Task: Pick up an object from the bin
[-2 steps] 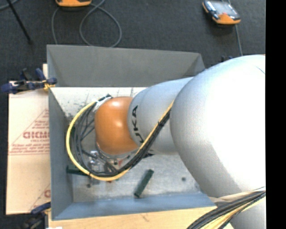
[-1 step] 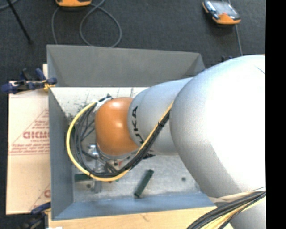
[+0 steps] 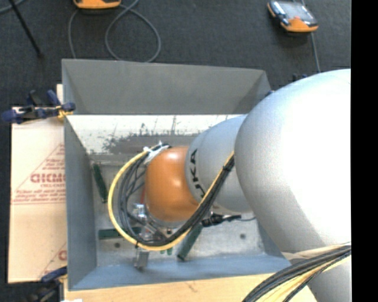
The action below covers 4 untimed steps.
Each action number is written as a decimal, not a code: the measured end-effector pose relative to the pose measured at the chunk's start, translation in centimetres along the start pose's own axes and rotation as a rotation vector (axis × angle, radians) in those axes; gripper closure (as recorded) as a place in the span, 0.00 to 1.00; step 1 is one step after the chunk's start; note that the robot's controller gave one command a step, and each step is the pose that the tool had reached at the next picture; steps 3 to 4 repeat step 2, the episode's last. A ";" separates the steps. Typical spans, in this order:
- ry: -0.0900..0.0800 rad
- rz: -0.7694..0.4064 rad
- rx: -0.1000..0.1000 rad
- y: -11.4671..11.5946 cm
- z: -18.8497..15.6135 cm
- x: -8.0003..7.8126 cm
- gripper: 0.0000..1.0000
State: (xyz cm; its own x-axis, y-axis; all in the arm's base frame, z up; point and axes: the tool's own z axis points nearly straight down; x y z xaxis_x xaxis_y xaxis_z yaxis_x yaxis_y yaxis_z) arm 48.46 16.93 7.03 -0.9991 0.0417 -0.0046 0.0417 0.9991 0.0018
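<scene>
While the jaws sat by the near wall (image 3: 195,270), a green stick (image 3: 111,234) lay just left; their state unreadable.

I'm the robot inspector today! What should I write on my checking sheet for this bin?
Surface: grey bin, floor scuffed by the back wall.
Job's things: green stick at left; second stick front left of the claw; third stick front right of it.
Clutter: nothing seen.
Claw: low by the front wall.
Cables: yellow and black cables loop round the orange cover.
Surroundings: dark floor, orange gadget, second gadget.
</scene>
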 end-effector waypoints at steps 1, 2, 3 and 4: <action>0.000 0.004 -0.001 0.1 0.0 0.0 1.00; -0.007 0.014 -0.003 1.6 -14.6 -3.0 1.00; -0.007 0.014 -0.003 1.6 -14.6 -3.0 1.00; -0.007 0.014 -0.003 1.6 -14.6 -3.0 1.00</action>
